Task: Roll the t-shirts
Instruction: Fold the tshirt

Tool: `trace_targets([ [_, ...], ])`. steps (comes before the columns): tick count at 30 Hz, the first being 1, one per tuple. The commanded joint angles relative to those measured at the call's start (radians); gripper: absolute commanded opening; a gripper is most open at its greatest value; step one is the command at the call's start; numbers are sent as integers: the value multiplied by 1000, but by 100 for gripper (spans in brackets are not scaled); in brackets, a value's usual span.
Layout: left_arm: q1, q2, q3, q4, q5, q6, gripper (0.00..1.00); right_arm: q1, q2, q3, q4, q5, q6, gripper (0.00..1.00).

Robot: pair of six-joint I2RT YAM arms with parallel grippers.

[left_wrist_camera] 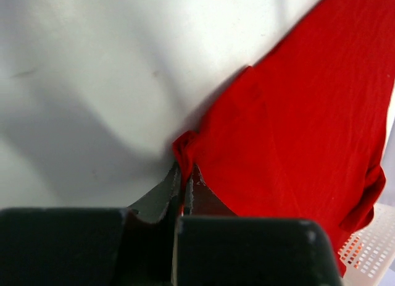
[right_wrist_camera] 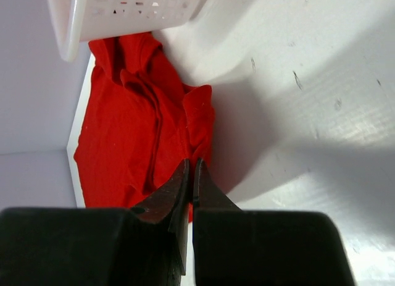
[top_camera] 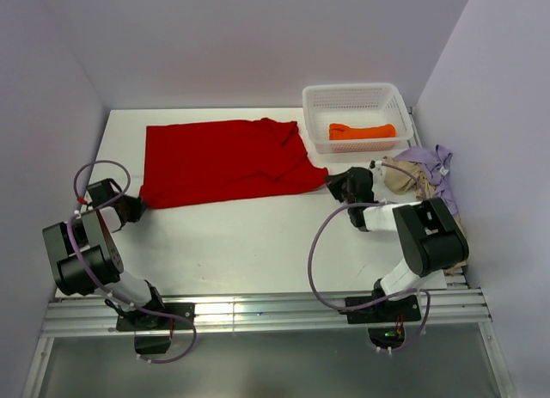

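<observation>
The red t-shirt (top_camera: 223, 162) lies spread flat just left of the white mesh basket (top_camera: 352, 94). The left gripper (left_wrist_camera: 184, 172) is clamped on its corner farthest from the basket. The right gripper (right_wrist_camera: 191, 165) is clamped on the near right corner. Both seem about to let go of the shirt.

Cloth, plastic and metal on a matt white table (top_camera: 258, 243).
The red shirt (top_camera: 219, 162) is soft matt cloth, creased at its right end. The orange shirt (top_camera: 361, 131), beige shirt (top_camera: 400, 176) and lavender shirt (top_camera: 438, 162) look equally soft. The basket (top_camera: 352, 89) at the far right corner is white plastic mesh, faintly glossy. The table is finely scuffed, and the rails (top_camera: 258, 310) along its near edge are shiny metal.
</observation>
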Motion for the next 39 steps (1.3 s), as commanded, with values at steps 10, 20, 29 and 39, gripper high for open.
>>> trace_targets([
  [10, 47, -237, -75, -264, 8, 58, 0, 15, -295, -144, -291, 61, -68, 0],
  [20, 48, -397, -137, -368, 36, 100, 0, 15, -529, -291, -500, 90, -38, 0],
  [29, -17, -474, -141, -397, 25, 103, 7, 15, -686, -333, -668, 133, 43, 20],
  [39, -22, -429, -63, -429, -29, 143, 53, 15, -761, -181, -828, 194, -97, 60],
])
